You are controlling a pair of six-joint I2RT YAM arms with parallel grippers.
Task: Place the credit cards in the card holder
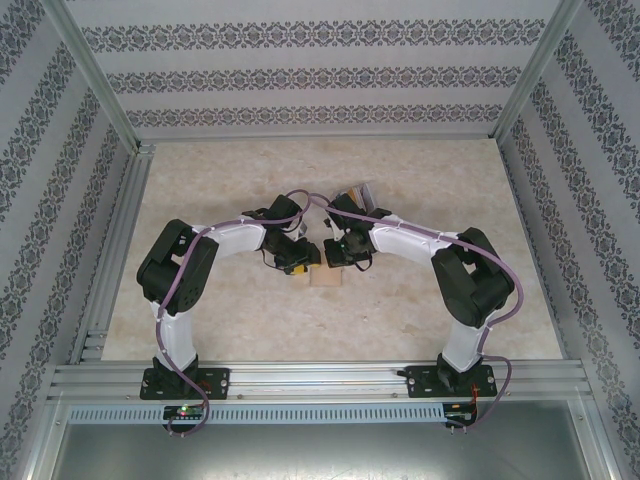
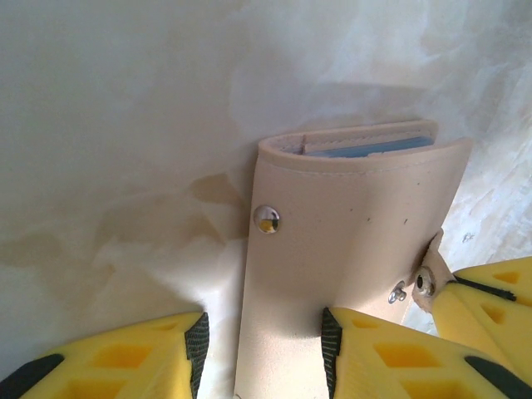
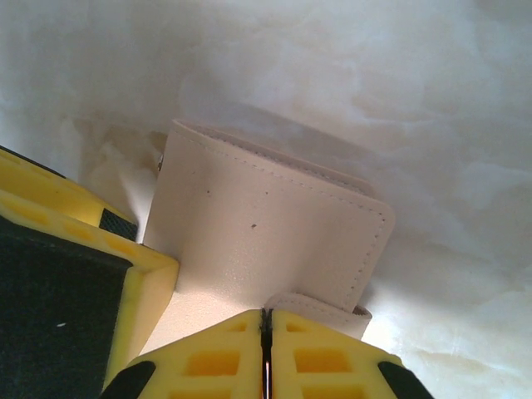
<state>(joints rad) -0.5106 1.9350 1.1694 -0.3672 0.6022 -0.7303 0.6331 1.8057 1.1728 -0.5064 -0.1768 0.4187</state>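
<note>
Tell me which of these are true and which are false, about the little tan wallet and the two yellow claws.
1. The card holder lies folded on the table. True.
2. It is empty. False: the edge of a blue card shows inside its open end.
3. The right gripper is shut on the snap tab. True.
4. The tab is snapped onto its stud. False: the metal stud sits bare.
5. The left gripper is clamped shut. False: its fingers stand apart at the holder.
</note>
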